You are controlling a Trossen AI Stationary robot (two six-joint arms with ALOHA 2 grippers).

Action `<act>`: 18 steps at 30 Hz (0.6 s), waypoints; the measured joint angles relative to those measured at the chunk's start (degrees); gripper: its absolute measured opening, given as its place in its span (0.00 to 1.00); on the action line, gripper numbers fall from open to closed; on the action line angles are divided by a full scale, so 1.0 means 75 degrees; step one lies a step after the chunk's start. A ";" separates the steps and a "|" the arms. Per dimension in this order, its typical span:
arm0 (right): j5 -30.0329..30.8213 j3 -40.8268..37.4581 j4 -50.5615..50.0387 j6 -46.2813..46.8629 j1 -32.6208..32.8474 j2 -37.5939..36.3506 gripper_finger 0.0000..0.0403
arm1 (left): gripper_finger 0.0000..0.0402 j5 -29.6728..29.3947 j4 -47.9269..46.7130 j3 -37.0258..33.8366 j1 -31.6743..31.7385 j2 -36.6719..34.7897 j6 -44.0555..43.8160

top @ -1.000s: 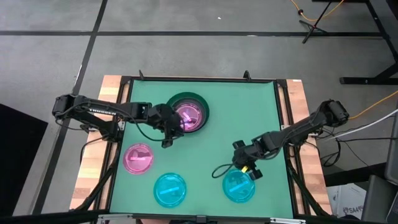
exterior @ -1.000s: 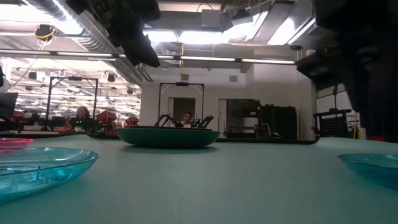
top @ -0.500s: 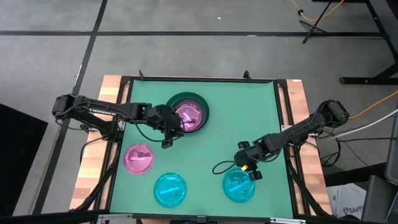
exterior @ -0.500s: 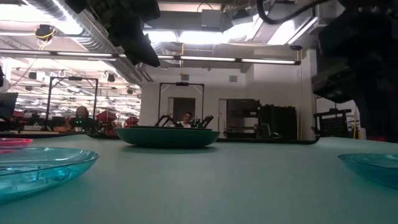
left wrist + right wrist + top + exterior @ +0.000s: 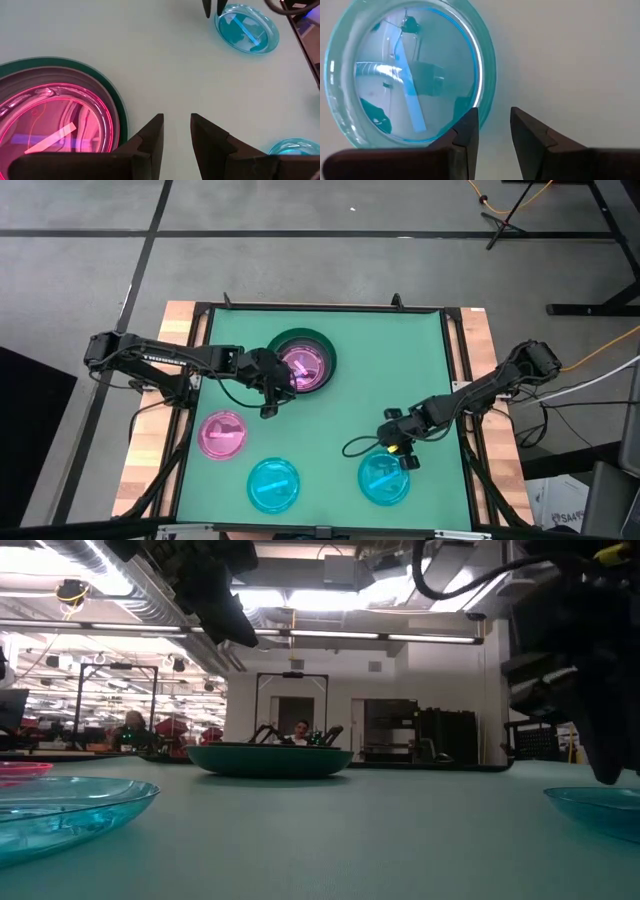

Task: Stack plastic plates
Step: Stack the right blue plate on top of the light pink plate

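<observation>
My right gripper (image 5: 407, 456): fingers slightly parted, gripping nothing, poised over rim of cyan plate (image 5: 384, 478) near bench's front right corner. My left gripper (image 5: 270, 402): fingers narrowly parted, empty, just beside dark green plate (image 5: 318, 343) at bench's rear centre; pink plate (image 5: 303, 363) nested inside. Second pink plate (image 5: 222, 434) near left edge. Second cyan plate (image 5: 274, 484) at front edge.

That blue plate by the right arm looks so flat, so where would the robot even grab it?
Probably by the rim. The cyan plate lies flat on the table, so only its raised edge offers a hold. The right pincer, open, hangs above the rim nearest it; coming down with one finger inside and one outside seems best.
</observation>
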 joint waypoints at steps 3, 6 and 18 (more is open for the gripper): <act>-0.0001 -0.0124 0.0009 0.0173 -0.0003 0.0000 0.25 | 0.22 0.0000 0.0000 0.0000 0.0000 0.0000 0.0000; -0.0003 -0.0180 0.0019 0.0288 -0.0003 0.0000 0.25 | 0.22 0.0000 0.0000 0.0000 0.0000 0.0000 0.0000; -0.0144 -0.0187 0.0492 0.0309 -0.0003 0.0000 0.25 | 0.22 0.0000 0.0000 0.0000 0.0000 0.0000 0.0000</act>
